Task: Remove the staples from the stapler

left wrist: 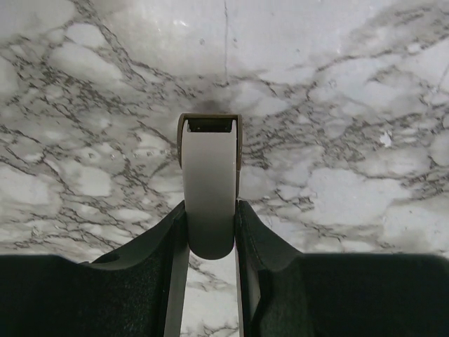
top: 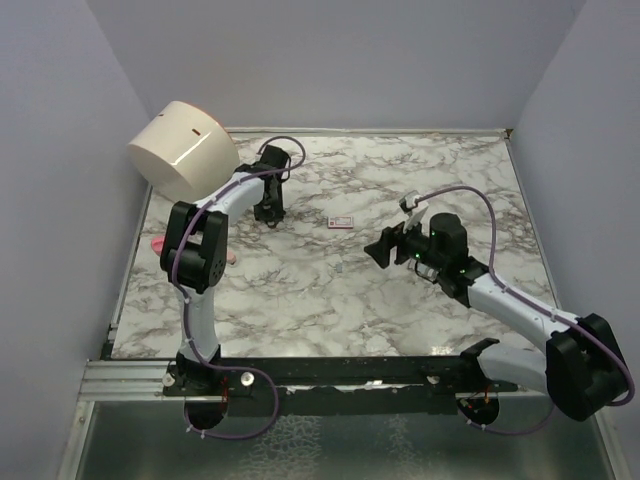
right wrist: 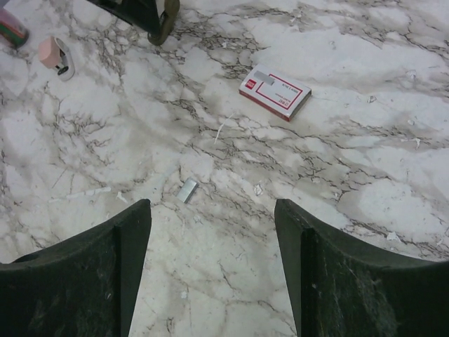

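A small thing, pink with a white part, lies on the marble at the far left; in the top view it is a pink speck (top: 232, 257) beside the left arm. The staples (right wrist: 186, 190), a tiny grey ribbed strip, lie loose on the table just ahead of my right gripper (right wrist: 210, 210), which is open and empty (top: 378, 248). My left gripper (left wrist: 210, 210) is shut on the stapler, slim and grey-white with tan edges (left wrist: 208, 175), held low over the table at the back (top: 270, 210).
A flat red-and-white box (right wrist: 275, 92) lies between the grippers (top: 341, 222). A big cream drum (top: 185, 148) leans at the back left corner. Another pink object (top: 157, 243) lies at the left edge. Small white scraps (right wrist: 258, 189) are scattered on the marble.
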`<move>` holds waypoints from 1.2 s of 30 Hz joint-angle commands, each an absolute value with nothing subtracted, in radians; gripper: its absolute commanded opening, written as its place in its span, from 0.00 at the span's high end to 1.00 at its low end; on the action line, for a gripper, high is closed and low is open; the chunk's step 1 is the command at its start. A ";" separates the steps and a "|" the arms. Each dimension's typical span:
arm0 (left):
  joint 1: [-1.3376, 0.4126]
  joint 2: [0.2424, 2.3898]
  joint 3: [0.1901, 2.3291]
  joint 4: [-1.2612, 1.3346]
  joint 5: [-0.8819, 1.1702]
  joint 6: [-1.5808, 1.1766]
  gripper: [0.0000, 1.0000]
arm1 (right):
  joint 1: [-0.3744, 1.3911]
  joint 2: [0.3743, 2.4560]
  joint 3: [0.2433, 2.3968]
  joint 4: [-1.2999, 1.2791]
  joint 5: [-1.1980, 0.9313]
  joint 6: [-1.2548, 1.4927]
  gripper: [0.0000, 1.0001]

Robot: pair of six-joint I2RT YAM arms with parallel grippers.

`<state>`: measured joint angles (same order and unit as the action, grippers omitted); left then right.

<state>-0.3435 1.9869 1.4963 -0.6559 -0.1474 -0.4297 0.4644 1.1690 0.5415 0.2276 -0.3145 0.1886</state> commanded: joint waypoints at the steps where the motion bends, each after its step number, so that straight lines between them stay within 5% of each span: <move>1: -0.307 2.045 1.604 -0.715 -0.176 -0.405 0.81 | 0.463 1.110 0.505 0.168 -0.296 0.162 0.29; 5: -0.281 2.044 1.627 -0.719 -0.132 -0.412 0.33 | 0.463 1.090 0.482 0.184 -0.299 0.158 0.29; 10: -0.280 1.875 1.533 -0.717 -0.139 -0.407 0.17 | 0.463 1.091 0.486 0.173 -0.303 0.142 0.29; 21: -0.242 1.341 0.961 -0.614 -0.346 -0.732 0.15 | 0.463 1.075 0.469 0.197 -0.344 0.133 0.29; 28: -0.195 1.417 0.943 -0.669 -0.388 -1.071 0.12 | 0.463 1.015 0.443 0.195 -0.322 0.131 0.29; 36: -0.167 1.505 0.941 -0.645 -0.371 -1.224 0.29 | 0.463 1.002 0.439 0.195 -0.322 0.126 0.29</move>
